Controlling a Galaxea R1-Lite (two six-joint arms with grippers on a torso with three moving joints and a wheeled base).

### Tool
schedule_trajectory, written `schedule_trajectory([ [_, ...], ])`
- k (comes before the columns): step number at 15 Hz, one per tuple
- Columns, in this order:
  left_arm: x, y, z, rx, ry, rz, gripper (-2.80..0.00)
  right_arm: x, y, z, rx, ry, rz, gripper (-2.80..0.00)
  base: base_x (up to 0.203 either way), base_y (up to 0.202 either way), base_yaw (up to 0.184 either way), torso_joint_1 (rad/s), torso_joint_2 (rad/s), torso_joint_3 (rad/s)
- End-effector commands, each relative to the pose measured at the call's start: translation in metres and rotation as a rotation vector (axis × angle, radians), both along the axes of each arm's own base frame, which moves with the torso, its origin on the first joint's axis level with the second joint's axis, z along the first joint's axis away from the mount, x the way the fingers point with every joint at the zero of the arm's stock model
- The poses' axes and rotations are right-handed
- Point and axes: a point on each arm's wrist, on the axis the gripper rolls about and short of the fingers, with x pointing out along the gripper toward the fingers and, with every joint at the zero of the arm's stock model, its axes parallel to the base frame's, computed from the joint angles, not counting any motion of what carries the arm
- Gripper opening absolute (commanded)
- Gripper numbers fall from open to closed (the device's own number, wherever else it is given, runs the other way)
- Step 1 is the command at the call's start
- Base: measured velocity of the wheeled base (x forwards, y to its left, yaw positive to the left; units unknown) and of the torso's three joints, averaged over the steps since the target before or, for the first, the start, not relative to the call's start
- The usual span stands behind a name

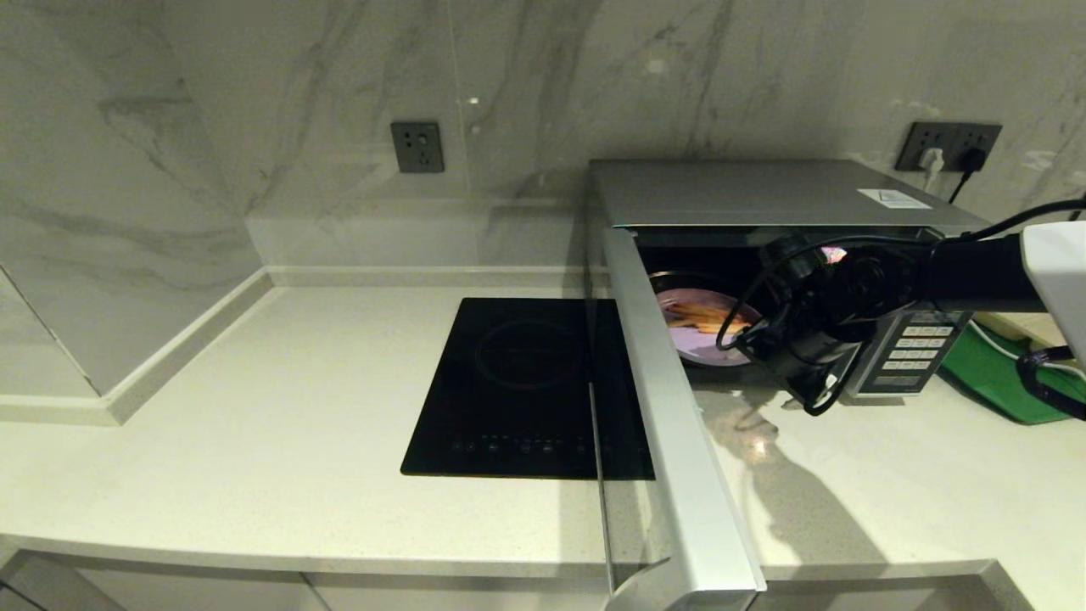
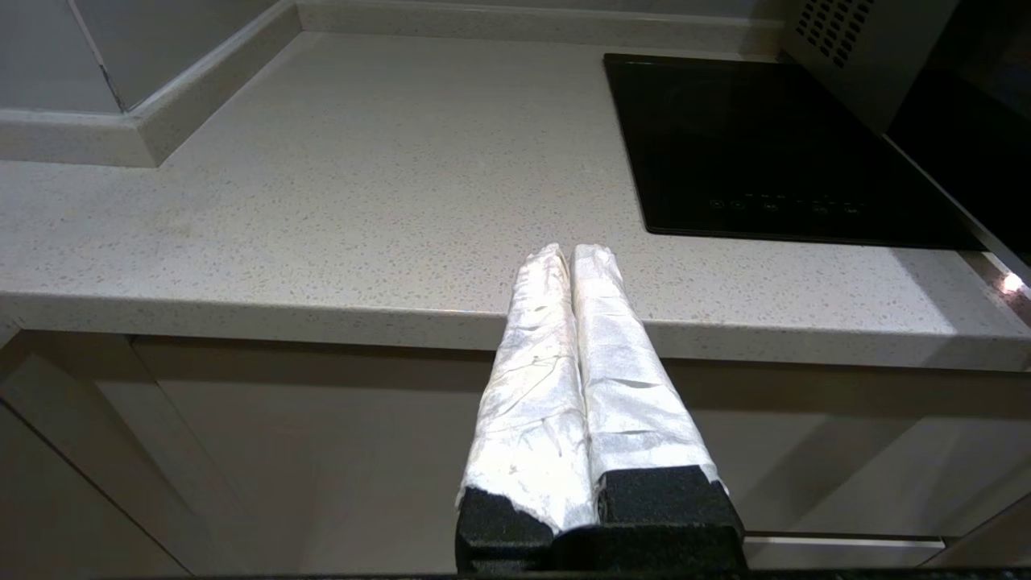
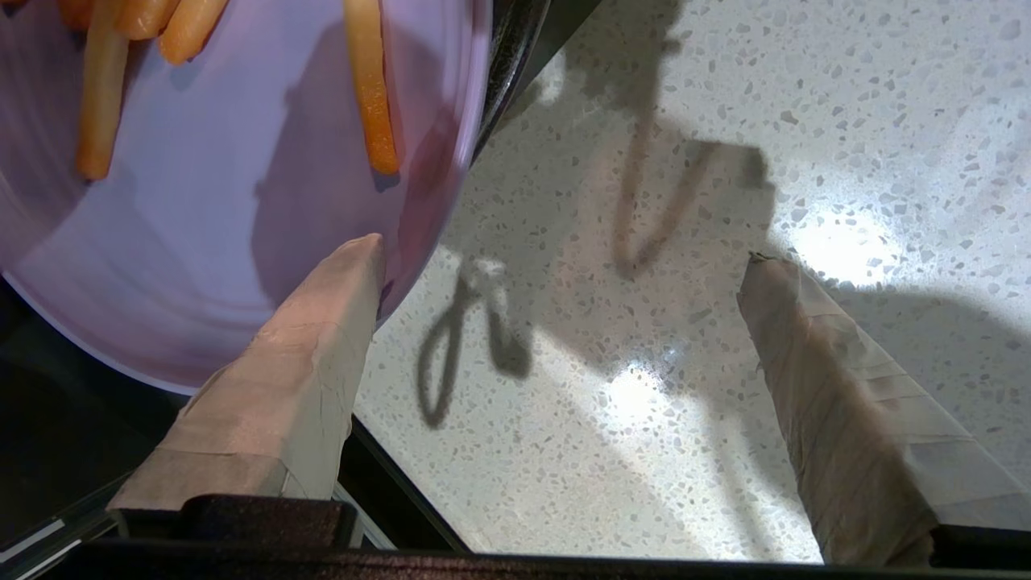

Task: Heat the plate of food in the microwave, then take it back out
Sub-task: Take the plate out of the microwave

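While the right gripper (image 3: 564, 250) gapes wide at the microwave (image 1: 764, 199) mouth — gripping nothing — its arm hides part of the plate of food (image 1: 691, 327).

The plate of food (image 1: 700, 327) sits inside the microwave (image 1: 764, 199), on the table (image 1: 254, 407) right of the cooktop (image 1: 517, 382).

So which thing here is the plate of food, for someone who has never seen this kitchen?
Find the silver-grey microwave on the counter's right, door swung open. Just inside its dark cavity lies the plate of food, by the open right gripper: round, pale lilac, with orange-yellow fries.
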Motion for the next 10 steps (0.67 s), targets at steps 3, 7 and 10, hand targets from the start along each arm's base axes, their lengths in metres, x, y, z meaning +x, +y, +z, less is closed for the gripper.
schedule_trajectory([
  [3,0.0,0.0,0.0,-0.001,0.0,0.001,-2.8,0.0004,0.0,0.0015,0.003,-0.004,-0.006,0.0,0.0,0.0,0.0,0.0,0.0,0.0],
  [7,0.0,0.0,0.0,-0.001,0.0,0.001,-2.8,0.0015,0.0,0.003,0.005,-0.012,-0.007,0.0,0.0,0.0,0.0,0.0,0.0,0.0],
  [10,0.0,0.0,0.0,-0.001,0.0,0.001,-2.8,0.0013,-0.0001,0.0036,0.005,-0.013,-0.007,-2.8,0.0,0.0,0.0,0.0,0.0,0.0],
])
